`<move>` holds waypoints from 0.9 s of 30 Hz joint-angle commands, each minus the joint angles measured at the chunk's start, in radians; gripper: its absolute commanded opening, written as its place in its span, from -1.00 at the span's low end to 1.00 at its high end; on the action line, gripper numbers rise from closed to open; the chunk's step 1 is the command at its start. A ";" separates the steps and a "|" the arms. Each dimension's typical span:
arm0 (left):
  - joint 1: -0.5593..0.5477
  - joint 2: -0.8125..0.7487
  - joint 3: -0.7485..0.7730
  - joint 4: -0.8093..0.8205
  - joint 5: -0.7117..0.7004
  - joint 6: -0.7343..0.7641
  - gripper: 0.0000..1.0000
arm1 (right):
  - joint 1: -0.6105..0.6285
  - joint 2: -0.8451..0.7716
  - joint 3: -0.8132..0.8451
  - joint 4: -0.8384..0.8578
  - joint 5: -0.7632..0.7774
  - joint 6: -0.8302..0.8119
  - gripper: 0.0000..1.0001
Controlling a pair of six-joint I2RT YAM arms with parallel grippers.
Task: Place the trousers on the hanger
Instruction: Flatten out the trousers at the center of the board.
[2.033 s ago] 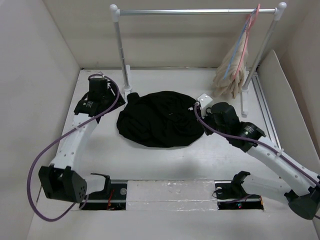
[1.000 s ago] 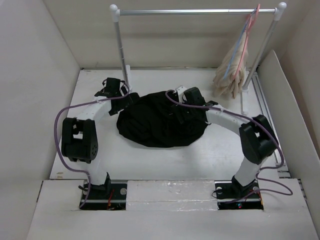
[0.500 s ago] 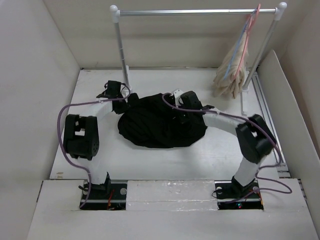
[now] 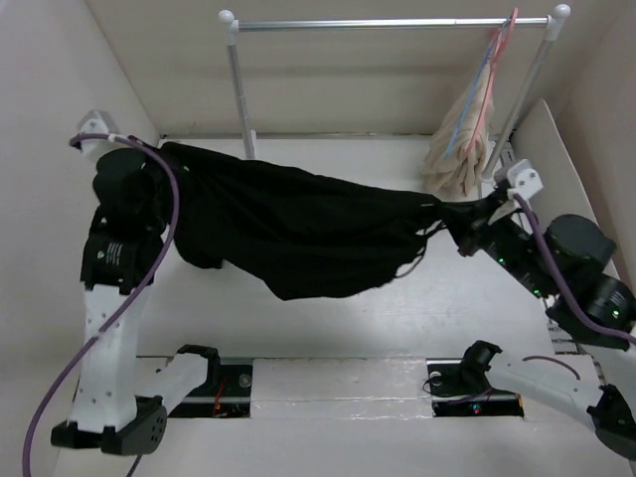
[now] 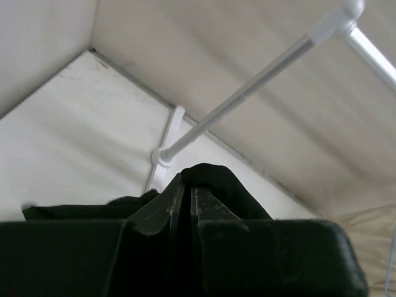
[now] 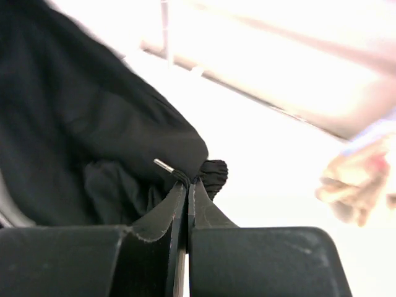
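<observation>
Hanging between the two claws, the trousers are held stretched above the desk, with the middle sagging lowest. The left claw is pressed together on a fold of the black fabric at one end. The right claw is clamped on a gathered, elastic-looking edge at the other end. The hanger is seen up beyond the right claw, hooked on the rail beside a pink hanger and a beige garment, not touched by either claw.

White arms, black joints, seemingly purple cables
</observation>
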 commanded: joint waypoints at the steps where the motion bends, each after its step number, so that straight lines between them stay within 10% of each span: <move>1: 0.006 -0.032 0.041 -0.101 -0.120 0.017 -1.00 | -0.023 0.018 0.050 -0.231 0.135 0.015 -1.00; 5: 0.006 -0.047 -0.164 -0.077 -0.029 0.012 -0.21 | -0.128 0.038 -0.074 -0.211 0.147 0.008 -1.00; 6: 0.006 -0.042 -0.222 -0.060 0.007 0.014 0.38 | -0.195 0.040 -0.112 -0.190 0.164 0.008 -1.00; 9: 0.006 0.026 -0.374 -0.025 0.068 -0.006 0.77 | -0.407 0.055 -0.261 -0.107 0.123 0.004 -0.96; 14: 0.006 0.175 -0.396 0.021 0.090 -0.003 0.85 | -0.736 0.141 -0.369 -0.015 -0.069 -0.010 -0.59; 19: 0.015 0.261 -0.410 0.021 0.023 0.006 0.75 | -0.727 0.161 -0.344 -0.019 -0.180 -0.010 0.41; 21: 0.015 0.269 -0.417 0.006 -0.025 -0.017 0.72 | -0.710 0.155 -0.357 -0.018 -0.184 -0.001 0.41; 23: 0.056 0.274 -0.454 0.018 -0.025 -0.032 0.64 | -0.625 0.118 -0.387 0.002 -0.241 0.011 0.13; 24: 0.138 0.274 -0.471 0.045 0.026 -0.046 0.57 | -0.589 0.106 -0.407 0.016 -0.242 0.018 -0.53; 27: 0.303 0.280 -0.543 0.105 0.195 -0.081 0.39 | -0.453 0.083 -0.485 0.042 -0.242 0.030 -1.00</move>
